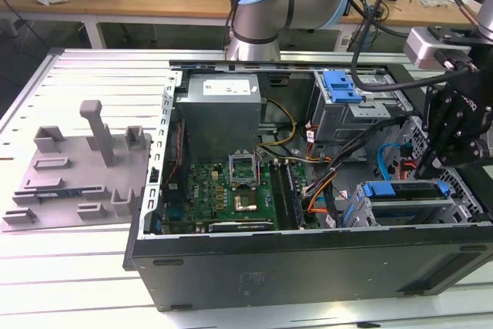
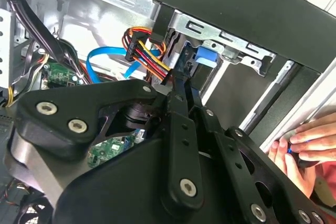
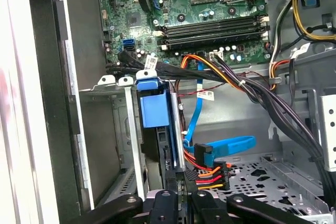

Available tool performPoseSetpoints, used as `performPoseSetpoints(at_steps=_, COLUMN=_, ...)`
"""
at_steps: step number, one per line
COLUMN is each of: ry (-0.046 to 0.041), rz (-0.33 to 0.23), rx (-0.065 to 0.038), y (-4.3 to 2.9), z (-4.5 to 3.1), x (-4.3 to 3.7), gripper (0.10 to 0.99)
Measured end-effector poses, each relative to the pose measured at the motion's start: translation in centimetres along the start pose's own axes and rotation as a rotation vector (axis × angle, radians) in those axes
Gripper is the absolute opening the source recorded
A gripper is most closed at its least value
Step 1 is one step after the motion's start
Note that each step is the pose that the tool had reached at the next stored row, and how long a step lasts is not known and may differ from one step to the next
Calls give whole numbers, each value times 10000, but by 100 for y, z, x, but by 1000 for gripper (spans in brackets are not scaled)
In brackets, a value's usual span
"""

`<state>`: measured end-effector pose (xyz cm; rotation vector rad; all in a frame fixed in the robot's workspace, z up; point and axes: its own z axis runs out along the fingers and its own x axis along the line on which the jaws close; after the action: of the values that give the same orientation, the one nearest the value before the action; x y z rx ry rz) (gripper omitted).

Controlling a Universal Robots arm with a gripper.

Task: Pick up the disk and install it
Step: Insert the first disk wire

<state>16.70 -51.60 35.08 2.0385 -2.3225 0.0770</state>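
Open computer case (image 1: 231, 267) — disk (image 1: 404, 190) in bay

Evenly lit from overhead, bright and diffuse across the slatted table (image 1: 85, 267) in the exterior view, with soft shadows pooled inside the open computer case (image 1: 308, 256). Blown out to near white along the case wall (image 3: 16, 129) in the first wrist view, where the motherboard (image 3: 210, 3) stays crisp. Dark and underexposed over the black gripper linkage (image 2: 178, 171) in the second wrist view, slightly soft up close; mild glare on the silver drive cage (image 2: 226, 51).
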Motion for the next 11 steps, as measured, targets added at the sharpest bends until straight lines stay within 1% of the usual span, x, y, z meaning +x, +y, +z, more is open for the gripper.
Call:
performPoseSetpoints(at_steps=1, ry=1, rz=-1, rx=1, y=-3, z=0, x=19, gripper=169)
performPoseSetpoints(at_steps=4, ry=0, rz=0, rx=1, y=-6, z=2, x=45, gripper=169)
performPoseSetpoints(at_steps=11, ry=0, rz=0, rx=0, y=-6, z=3, x=49, gripper=169)
